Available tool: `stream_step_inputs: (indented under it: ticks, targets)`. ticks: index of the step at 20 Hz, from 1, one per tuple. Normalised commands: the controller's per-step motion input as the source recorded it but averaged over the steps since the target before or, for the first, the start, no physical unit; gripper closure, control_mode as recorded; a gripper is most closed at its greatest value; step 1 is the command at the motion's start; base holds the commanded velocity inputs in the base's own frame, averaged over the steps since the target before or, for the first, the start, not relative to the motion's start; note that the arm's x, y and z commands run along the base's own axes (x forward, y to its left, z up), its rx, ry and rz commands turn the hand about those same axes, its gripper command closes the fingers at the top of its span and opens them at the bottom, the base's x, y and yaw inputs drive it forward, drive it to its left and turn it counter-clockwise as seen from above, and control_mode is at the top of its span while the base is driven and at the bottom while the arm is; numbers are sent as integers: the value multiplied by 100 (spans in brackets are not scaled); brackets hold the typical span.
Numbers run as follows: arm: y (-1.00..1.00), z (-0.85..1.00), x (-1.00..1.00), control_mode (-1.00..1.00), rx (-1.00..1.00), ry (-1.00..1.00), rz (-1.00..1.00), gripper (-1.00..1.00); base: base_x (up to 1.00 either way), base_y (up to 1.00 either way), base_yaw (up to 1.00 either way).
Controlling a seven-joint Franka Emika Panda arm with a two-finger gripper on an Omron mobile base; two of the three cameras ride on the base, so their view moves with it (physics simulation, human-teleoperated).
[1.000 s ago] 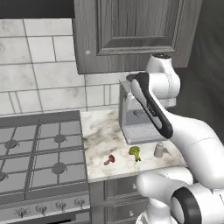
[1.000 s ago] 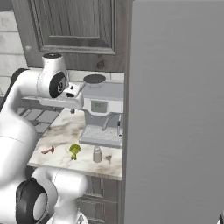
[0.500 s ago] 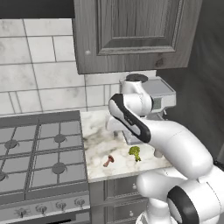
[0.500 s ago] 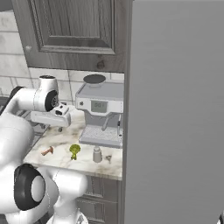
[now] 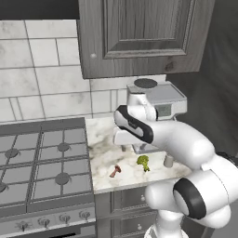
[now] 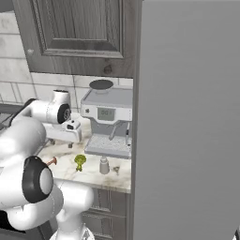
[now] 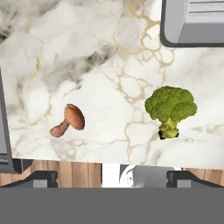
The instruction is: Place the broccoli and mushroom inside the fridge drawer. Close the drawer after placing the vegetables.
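Lowered from beside the coffee machine (image 5: 155, 109), the tool (image 7: 112, 178) hovers wide open above the marble surface (image 7: 109, 52). Centre-left lies the reddish-brown mushroom (image 7: 69, 120); right of centre, well apart, the bright green broccoli (image 7: 170, 108).

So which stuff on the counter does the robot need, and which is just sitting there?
Needed for the job:
broccoli
mushroom

Just sitting there:
coffee machine
small grey shaker
gas stove
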Motion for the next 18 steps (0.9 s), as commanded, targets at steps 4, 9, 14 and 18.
stream_step_inputs:
  ticks: [4,9,14,18]
  targets:
    - [-52,-23,0,-100,0,0,0,-100,0,0,0]
    - [-43,-31,0,-100,0,-1,0,-100,0,0,0]
    - [-18,-23,0,-100,0,-4,0,-100,0,0,0]
    - [-2,-6,0,-100,-1,0,0,-100,0,0,0]
